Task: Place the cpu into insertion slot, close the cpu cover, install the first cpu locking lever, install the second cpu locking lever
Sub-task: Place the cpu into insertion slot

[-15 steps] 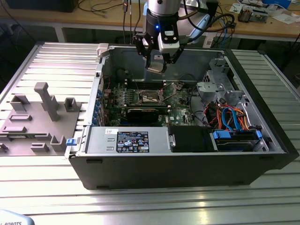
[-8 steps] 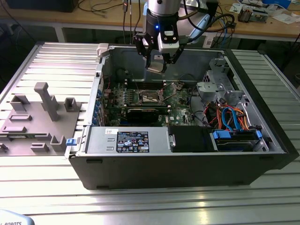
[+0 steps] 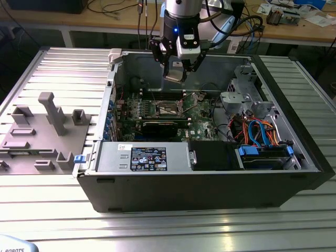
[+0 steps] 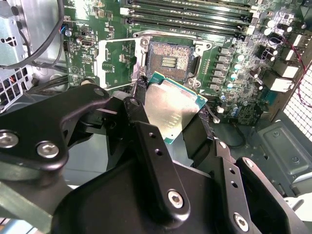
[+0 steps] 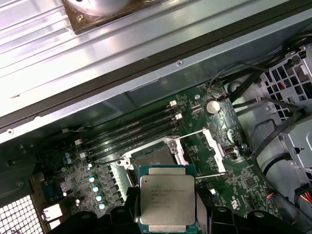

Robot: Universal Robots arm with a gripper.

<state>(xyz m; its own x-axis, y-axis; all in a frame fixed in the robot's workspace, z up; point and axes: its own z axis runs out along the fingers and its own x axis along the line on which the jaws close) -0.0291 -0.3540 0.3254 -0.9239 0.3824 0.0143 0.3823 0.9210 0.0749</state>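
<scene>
My gripper [image 3: 177, 73] hangs over the open computer case, shut on the cpu [image 4: 175, 105], a square chip with a silvery top and green edge. Black fingers [image 4: 141, 92] press its two opposite sides. In the first wrist view the cpu [image 5: 167, 197] sits just short of the insertion slot [image 5: 151, 158], apart from it and above the green motherboard. The insertion slot [image 4: 169, 61] is a bare dark square with a metal rim. The cpu cover [image 4: 103, 63] is swung open beside the slot, and it appears as a silvery frame [image 5: 214, 146]. A thin wire lever [image 5: 209, 175] stands loose near it.
Long memory slots [image 4: 190, 14] run beside the socket. A grey drive cage [image 3: 244, 89] and blue and orange cables [image 3: 257, 131] fill the case on the exterior view's right. A power supply [image 3: 142, 157] lies along the front. A grey fixture block [image 3: 47, 131] rests outside on the exterior view's left.
</scene>
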